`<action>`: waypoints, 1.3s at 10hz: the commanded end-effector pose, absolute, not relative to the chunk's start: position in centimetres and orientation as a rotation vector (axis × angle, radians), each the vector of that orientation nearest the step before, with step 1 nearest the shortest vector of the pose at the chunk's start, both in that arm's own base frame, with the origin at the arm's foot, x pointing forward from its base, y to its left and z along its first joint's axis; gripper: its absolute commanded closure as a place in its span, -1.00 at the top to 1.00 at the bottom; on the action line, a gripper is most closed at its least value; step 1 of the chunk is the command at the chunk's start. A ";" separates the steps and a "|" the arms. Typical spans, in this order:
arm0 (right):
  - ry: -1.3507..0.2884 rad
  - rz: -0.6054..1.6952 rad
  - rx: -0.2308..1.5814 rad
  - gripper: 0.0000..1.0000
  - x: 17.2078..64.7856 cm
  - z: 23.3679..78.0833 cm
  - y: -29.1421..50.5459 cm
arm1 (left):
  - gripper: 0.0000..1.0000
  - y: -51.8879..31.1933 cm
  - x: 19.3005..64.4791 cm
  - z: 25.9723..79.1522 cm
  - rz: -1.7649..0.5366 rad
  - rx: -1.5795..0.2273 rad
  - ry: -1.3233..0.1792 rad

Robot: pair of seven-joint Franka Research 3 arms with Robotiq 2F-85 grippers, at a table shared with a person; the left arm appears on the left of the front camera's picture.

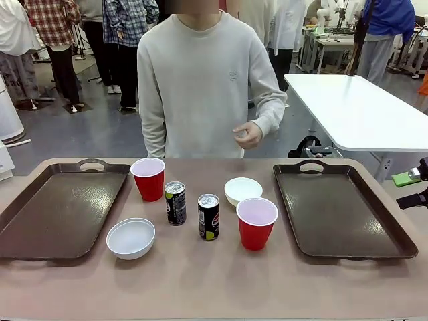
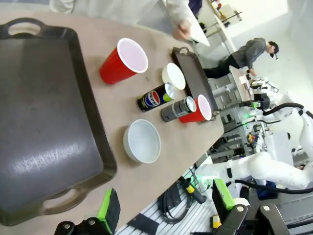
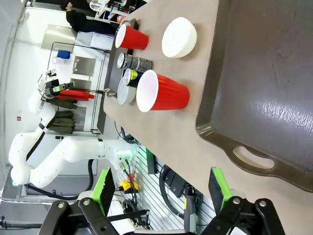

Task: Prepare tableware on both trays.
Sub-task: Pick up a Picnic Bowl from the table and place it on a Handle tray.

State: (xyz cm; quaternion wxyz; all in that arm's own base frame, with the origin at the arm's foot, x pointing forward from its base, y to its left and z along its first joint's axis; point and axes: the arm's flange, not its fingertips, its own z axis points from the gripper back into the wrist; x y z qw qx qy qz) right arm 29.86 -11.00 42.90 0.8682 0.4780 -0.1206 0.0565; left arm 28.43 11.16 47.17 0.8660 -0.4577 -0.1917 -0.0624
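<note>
Both dark brown trays, the left (image 1: pixel 40 227) and the right (image 1: pixel 348 221), are bare. Between them on the table stand two red cups (image 1: pixel 148 178) (image 1: pixel 257 223), two black cans (image 1: pixel 175 202) (image 1: pixel 208 217) and two white bowls (image 1: pixel 131 238) (image 1: pixel 243 190). My left gripper (image 2: pixel 166 208) hangs open off the near edge, beside the left tray (image 2: pixel 44 122) and short of the nearest bowl (image 2: pixel 143 141). My right gripper (image 3: pixel 161 196) is open by the right tray's handle slot (image 3: pixel 252 157), with a red cup (image 3: pixel 161 93) beyond it. It also peeks in at the front view's right edge (image 1: pixel 413 188).
A person stands at the far side with one hand (image 1: pixel 247 134) held at waist height, over nothing. A white table (image 1: pixel 361 107) stands behind on the right. Bare tabletop (image 1: pixel 214 281) runs along the near edge.
</note>
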 end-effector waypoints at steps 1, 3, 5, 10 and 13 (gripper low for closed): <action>-0.257 0.130 1.013 1.00 29.8 42.9 -11.1 | 1.00 11.4 28.4 47.2 -0.132 -0.982 -0.414; -0.252 0.119 1.001 1.00 29.9 42.9 -11.0 | 1.00 11.4 28.4 47.2 -0.132 -0.982 -0.414; -0.251 0.119 1.000 1.00 29.9 42.9 -11.0 | 1.00 11.4 28.4 47.2 -0.132 -0.982 -0.414; -0.251 0.119 1.000 1.00 29.9 42.9 -11.0 | 1.00 10.2 28.8 47.4 -0.113 -0.824 -0.386; -0.251 0.119 1.000 1.00 29.9 42.9 -11.0 | 1.00 0.9 29.7 48.3 -0.300 -0.284 -0.300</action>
